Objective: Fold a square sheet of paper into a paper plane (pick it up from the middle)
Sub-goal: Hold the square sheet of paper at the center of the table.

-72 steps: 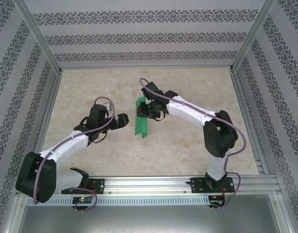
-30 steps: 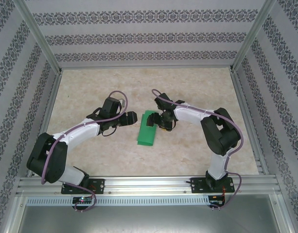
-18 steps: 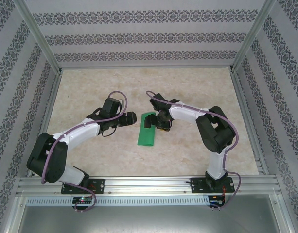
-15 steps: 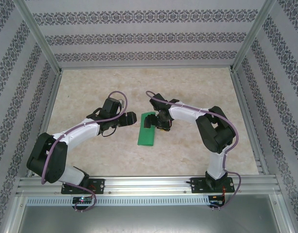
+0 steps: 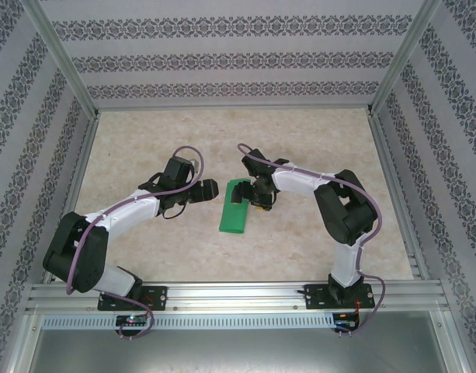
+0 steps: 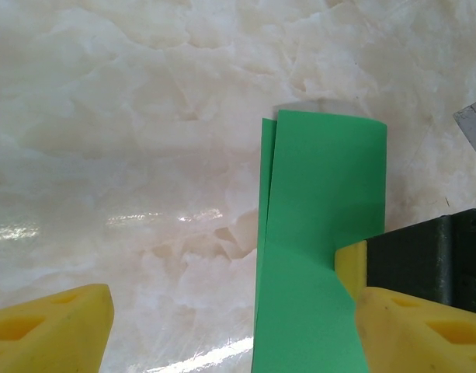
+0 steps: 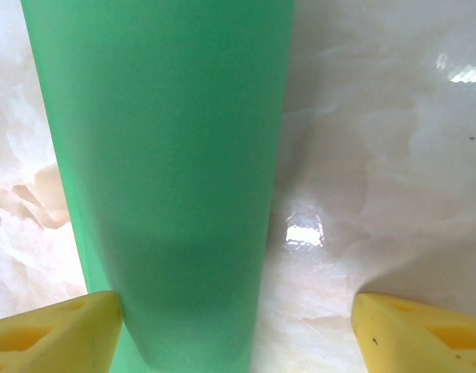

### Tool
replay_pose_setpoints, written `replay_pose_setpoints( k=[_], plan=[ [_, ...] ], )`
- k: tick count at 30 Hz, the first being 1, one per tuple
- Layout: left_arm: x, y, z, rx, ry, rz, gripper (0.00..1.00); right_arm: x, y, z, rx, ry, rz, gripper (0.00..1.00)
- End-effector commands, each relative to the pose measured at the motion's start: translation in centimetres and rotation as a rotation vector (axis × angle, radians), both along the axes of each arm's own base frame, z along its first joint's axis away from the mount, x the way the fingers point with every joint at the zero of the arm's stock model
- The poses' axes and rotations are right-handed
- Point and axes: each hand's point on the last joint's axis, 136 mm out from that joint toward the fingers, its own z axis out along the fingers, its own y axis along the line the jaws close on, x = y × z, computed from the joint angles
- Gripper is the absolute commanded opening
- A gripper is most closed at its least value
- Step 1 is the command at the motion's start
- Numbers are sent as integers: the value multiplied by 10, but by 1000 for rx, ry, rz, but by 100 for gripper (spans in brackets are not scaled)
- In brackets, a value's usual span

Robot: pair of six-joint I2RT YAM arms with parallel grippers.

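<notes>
The square sheet of paper (image 5: 234, 210), bright green and already folded into a narrow strip of layers, lies flat near the middle of the marble-patterned desk (image 5: 300, 140), its long axis running from the far side toward the arm bases and leaning slightly left at the near end.

The right gripper (image 5: 244, 193) sits over the far end of the strip, the right arm reaching in from the strip's right. In the right wrist view the green strip (image 7: 164, 171) runs up the left half of the picture, and the two yellow fingers (image 7: 55, 330) stand well apart at the bottom corners: one touches or overlaps the strip's left edge, the other (image 7: 424, 330) is over bare desk to the strip's right. The fingers are spread wide and pinch nothing (whether the left one actually presses the paper cannot be told).

The left gripper (image 5: 210, 189) is just beside the strip's far end, on its left, pointing toward it. In the left wrist view the strip (image 6: 319, 241) shows a lengthwise layered edge along its left side. One yellow finger (image 6: 51, 330) is over bare desk left of the paper; the other (image 6: 420, 326) is at the paper's right edge, by the dark body of the other arm (image 6: 428, 260). These fingers too stand wide open, with the paper lying between them, not clamped.
</notes>
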Motion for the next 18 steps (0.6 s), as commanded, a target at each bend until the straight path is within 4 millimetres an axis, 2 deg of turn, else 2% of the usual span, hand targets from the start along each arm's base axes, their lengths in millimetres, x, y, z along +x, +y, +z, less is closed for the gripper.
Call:
replay_pose_setpoints(
  k=[1, 6, 18],
  plan=[
    [-2, -6, -1, 1, 4, -19, 82, -10, -5, -22, -45, 58, 32, 80],
    [-2, -7, -2, -3, 9, -21, 82, -14, -2, -27, -43, 80, 62, 81],
    [-3, -9, -2, -9, 9, -31, 81, -17, -12, -43, -114, 116, 47, 82]
  ],
)
